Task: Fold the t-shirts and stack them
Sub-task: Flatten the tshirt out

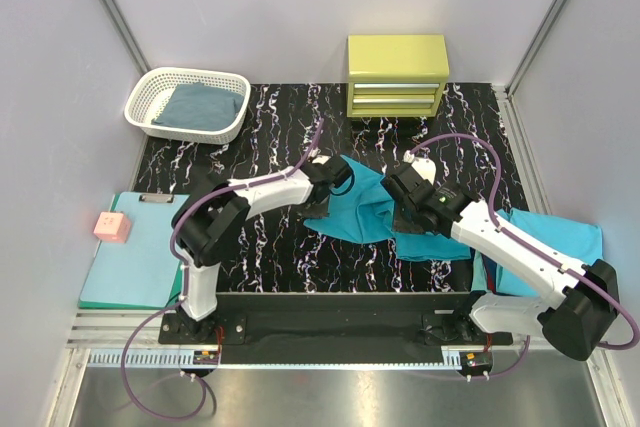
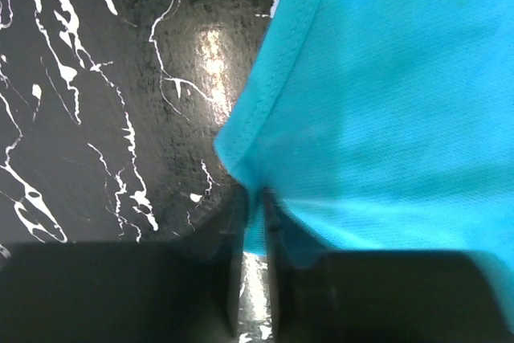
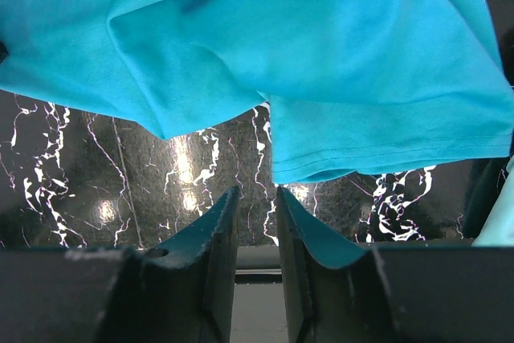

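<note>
A teal-turquoise t-shirt (image 1: 362, 213) lies crumpled on the black marbled table between my two grippers. My left gripper (image 1: 336, 175) is shut on the shirt's hemmed edge; in the left wrist view the cloth (image 2: 385, 102) runs down between the fingers of the gripper (image 2: 255, 202). My right gripper (image 1: 405, 187) is at the shirt's right side. In the right wrist view its jaws (image 3: 255, 192) stand a little apart with nothing between them, and the shirt's hem (image 3: 385, 162) hangs just beyond the fingertips. A lighter turquoise shirt (image 1: 545, 237) lies at the right, under the right arm.
A white basket (image 1: 150, 87) at the back left holds a dark blue-green folded shirt (image 1: 205, 107). A yellow-green drawer chest (image 1: 397, 75) stands at the back. A mint-green clipboard (image 1: 130, 267) with a pink block (image 1: 112, 227) lies at the left.
</note>
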Tool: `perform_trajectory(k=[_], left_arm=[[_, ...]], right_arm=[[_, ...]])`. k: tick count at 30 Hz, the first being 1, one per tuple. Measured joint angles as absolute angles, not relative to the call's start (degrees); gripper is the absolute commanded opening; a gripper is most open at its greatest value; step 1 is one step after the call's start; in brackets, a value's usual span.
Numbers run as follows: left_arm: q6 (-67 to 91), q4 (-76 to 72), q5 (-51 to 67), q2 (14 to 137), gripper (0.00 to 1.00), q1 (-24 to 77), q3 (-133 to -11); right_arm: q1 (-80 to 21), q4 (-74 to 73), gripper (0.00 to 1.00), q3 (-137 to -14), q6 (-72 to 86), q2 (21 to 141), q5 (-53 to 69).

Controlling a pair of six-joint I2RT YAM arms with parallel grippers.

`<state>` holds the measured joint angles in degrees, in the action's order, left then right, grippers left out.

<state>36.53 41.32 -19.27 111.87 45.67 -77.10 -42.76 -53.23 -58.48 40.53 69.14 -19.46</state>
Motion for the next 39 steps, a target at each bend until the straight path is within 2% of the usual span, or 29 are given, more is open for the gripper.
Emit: perform_trajectory(k=[7, 15, 19, 27, 32, 37, 39], left_arm=[[36.7, 42.5, -21.9, 107.2, 0.00, 45.6, -74.4], [36.4, 47.4, -29.3, 82.6, 0.00, 36.9, -72.9], [35.7, 50.4, -32.3, 76.2, 0.00, 34.5, -73.4], [32.9, 57.4, -35.0, 75.6, 0.00, 33.2, -79.2], [31.2, 57.8, -36.3, 77.3, 0.00, 31.5, -86.3], [30.8, 57.8, -36.4, 80.9, 0.00, 30.7, -88.2], [30.8, 57.9, -36.3, 82.5, 0.06, 30.7, -88.2]], right_arm=[[-42.8, -53.2, 0.33, -58.5, 40.5, 69.1, -19.7], [-42.8, -52.8, 0.33, -58.5, 40.0, 69.6, -19.9], [-42.8, -50.7, 0.33, -58.6, 39.4, 72.1, -19.6], [-42.8, -46.1, 0.54, -60.5, 36.4, 79.6, -13.8], [-44.0, -43.3, 0.56, -60.9, 34.9, 82.2, -9.4], [-49.4, -41.5, 0.56, -61.6, 34.3, 84.6, -7.8], [-51.5, -40.9, 0.55, -62.2, 34.3, 86.2, -7.2]])
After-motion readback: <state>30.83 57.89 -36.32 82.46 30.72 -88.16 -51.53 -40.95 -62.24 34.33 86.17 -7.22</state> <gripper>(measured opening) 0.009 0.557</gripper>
